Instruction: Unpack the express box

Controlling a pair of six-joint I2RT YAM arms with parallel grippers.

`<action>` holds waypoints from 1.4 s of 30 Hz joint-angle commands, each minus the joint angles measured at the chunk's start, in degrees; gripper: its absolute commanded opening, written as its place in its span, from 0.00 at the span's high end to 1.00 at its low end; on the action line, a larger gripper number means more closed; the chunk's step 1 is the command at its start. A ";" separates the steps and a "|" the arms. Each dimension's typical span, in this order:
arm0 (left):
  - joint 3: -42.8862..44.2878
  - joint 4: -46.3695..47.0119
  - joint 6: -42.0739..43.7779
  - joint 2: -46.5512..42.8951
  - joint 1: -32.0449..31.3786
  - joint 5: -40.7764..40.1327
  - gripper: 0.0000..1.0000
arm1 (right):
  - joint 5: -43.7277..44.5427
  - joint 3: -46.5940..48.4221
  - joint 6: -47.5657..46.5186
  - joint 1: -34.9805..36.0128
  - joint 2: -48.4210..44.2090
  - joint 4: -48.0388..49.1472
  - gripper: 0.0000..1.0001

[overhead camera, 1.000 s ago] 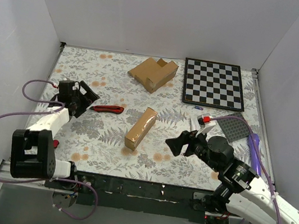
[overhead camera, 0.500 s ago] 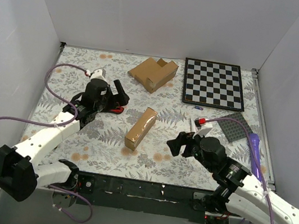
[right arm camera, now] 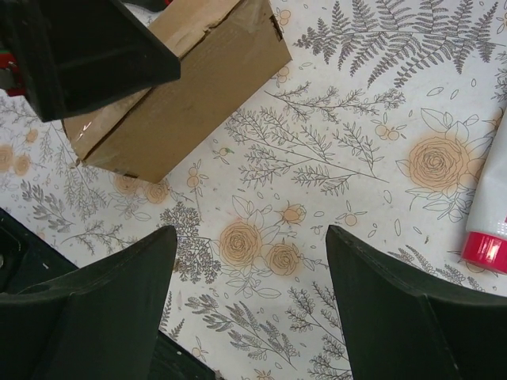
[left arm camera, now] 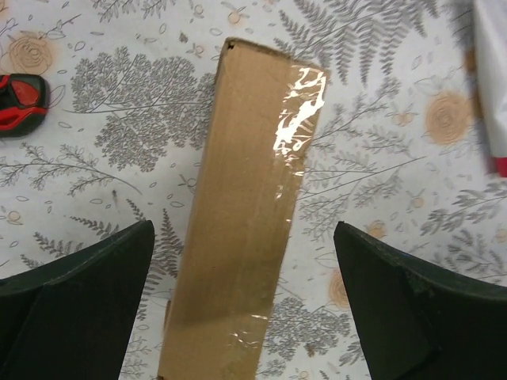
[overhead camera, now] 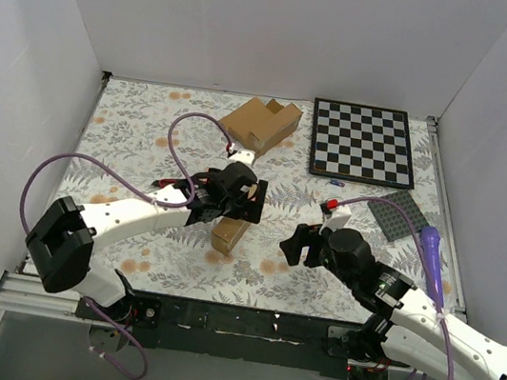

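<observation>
The express box [left arm camera: 252, 198] lay mid-table [overhead camera: 138, 124], running seven to one o'clock. The left claw [left arm camera: 243, 237] hung over it, fingers spread wide. The right claw [right arm camera: 250, 237], at the box's three o'clock, was likewise spread.

Cardboard boxes: two. One is the long, taped express box [left arm camera: 253, 198]; one is the larger notched box [overhead camera: 260, 124].
Checkerboard [overhead camera: 362, 142]: one.
Grey studded plate [overhead camera: 404, 214]: one.
Purple tool [overhead camera: 431, 249]: one.
White tube [right arm camera: 493, 206] with red cap: one.
Red-and-black cutter [left arm camera: 20, 103]: one.
Small blue-and-red item [overhead camera: 336, 181], too small to identify: one.
Robot arms: two, the left arm [overhead camera: 124, 216] and the right arm [overhead camera: 435, 325].
</observation>
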 commanded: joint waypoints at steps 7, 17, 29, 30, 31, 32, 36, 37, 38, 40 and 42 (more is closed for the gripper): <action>4.64 -4.32 7.86 4.41 0.19 -6.65 0.02 | 0.71 -1.40 0.83 -0.07 -3.80 1.39 0.17; 3.16 -2.83 10.67 1.52 0.19 -3.49 0.16 | 0.89 -2.28 0.56 0.01 -5.03 1.39 0.17; 2.80 -2.21 9.97 -0.68 1.60 -1.29 0.39 | -0.08 -3.16 0.74 -0.07 -4.60 3.06 0.18; 2.80 -2.39 10.14 -0.68 1.69 -1.47 0.41 | -0.17 -3.16 0.83 0.01 -4.59 3.24 0.18; 2.63 -2.47 10.14 -0.77 1.78 -1.64 0.42 | -0.17 -3.16 0.74 -0.07 -4.51 3.50 0.18; 2.54 -2.56 10.23 -1.03 1.95 -1.73 0.43 | -0.17 -2.99 0.65 0.01 -4.33 3.50 0.18; 2.19 -2.21 10.67 -2.17 2.48 -1.99 0.27 | -0.61 -2.98 0.74 0.01 -3.98 4.29 0.18; 2.10 -2.12 10.32 -2.44 2.48 -2.60 0.22 | -0.69 -3.07 0.83 0.02 -3.81 5.25 0.17; 1.66 -1.86 9.88 -3.05 2.48 -3.04 0.17 | -1.04 -3.16 1.09 0.02 -3.28 5.87 0.17; 0.87 -0.20 7.87 -4.19 2.74 -4.27 0.16 | -1.48 -2.99 1.44 0.02 -2.40 8.23 0.17; -1.06 1.21 4.37 -6.56 4.05 -5.59 0.16 | -2.10 -2.90 1.79 0.02 -0.03 10.79 0.18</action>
